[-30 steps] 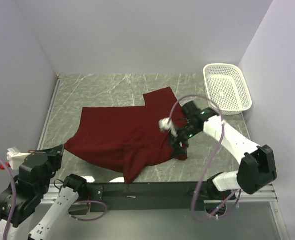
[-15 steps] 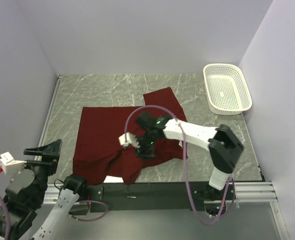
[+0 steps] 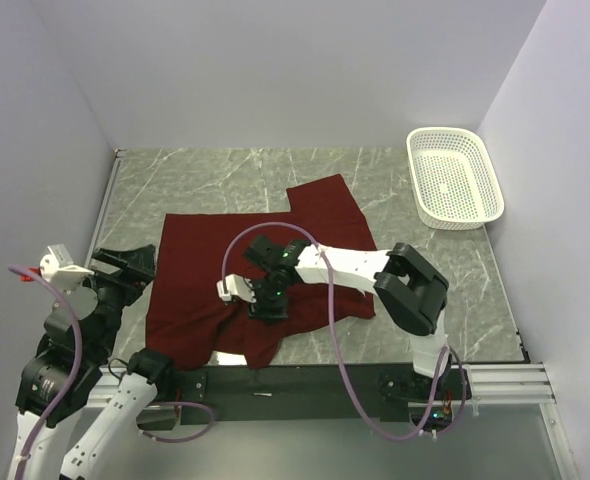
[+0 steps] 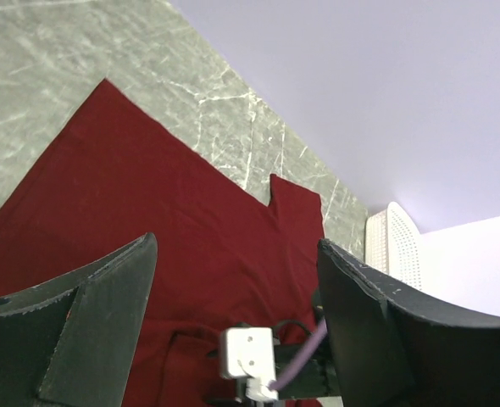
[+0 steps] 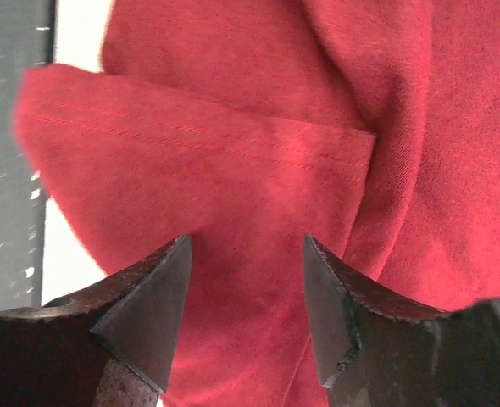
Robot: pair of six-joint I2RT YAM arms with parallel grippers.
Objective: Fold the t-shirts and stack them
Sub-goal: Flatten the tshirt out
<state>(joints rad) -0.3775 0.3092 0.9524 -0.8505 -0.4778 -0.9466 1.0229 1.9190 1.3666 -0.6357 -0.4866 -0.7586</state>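
Observation:
The maroon t-shirt [image 3: 215, 260] lies spread on the marble table, one sleeve toward the back and its near edge bunched into a fold. My right gripper [image 3: 265, 302] reaches across to the shirt's near middle. In the right wrist view it [image 5: 246, 242] is open, low over a folded flap of the shirt [image 5: 233, 127], pinching nothing. My left gripper [image 3: 133, 263] is open and raised at the shirt's left edge. In the left wrist view it [image 4: 237, 242] looks down on the shirt [image 4: 148, 195] and the right arm's white camera block [image 4: 250, 354].
A white mesh basket [image 3: 455, 180] stands at the back right of the table; it also shows in the left wrist view [image 4: 398, 242]. Grey walls close in the back and both sides. A dark rail [image 3: 305, 382] runs along the near table edge.
My right gripper has swept left from the shirt's right near edge to its near middle, and the shirt's near part has bunched and shifted. My left gripper has risen toward the shirt's left edge.

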